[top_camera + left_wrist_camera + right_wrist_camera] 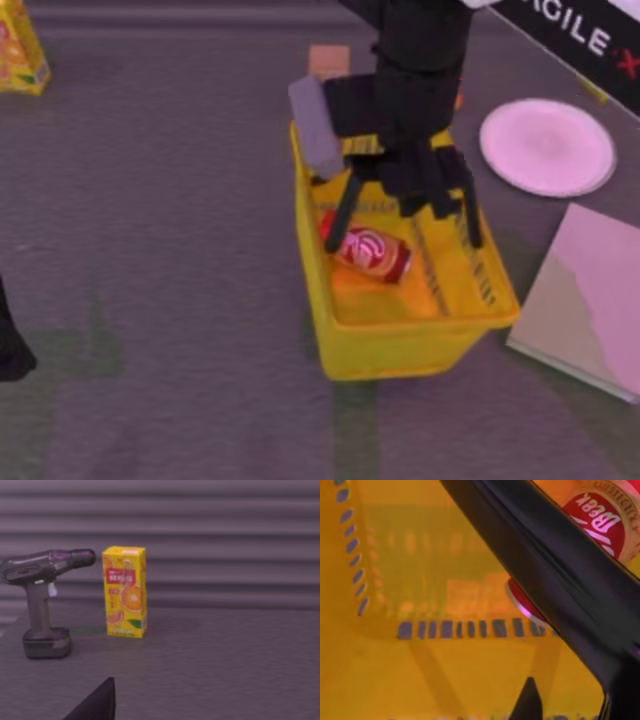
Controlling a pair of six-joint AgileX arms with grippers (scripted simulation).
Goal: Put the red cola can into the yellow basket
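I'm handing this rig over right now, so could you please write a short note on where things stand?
Right gripper: open, above the far end of the yellow basket, holding nothing.
Left arm: parked at the table's left edge.
Red cola can: lying on its side on the basket floor, beside the right gripper's finger.
Done: can is in the basket.
Left: lift the right arm clear.

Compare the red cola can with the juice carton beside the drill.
The red cola can is a cylinder lying on its side in the yellow basket; the juice carton is a yellow box standing upright on the table beside the drill. The can shows a round logo, the carton orange slices.
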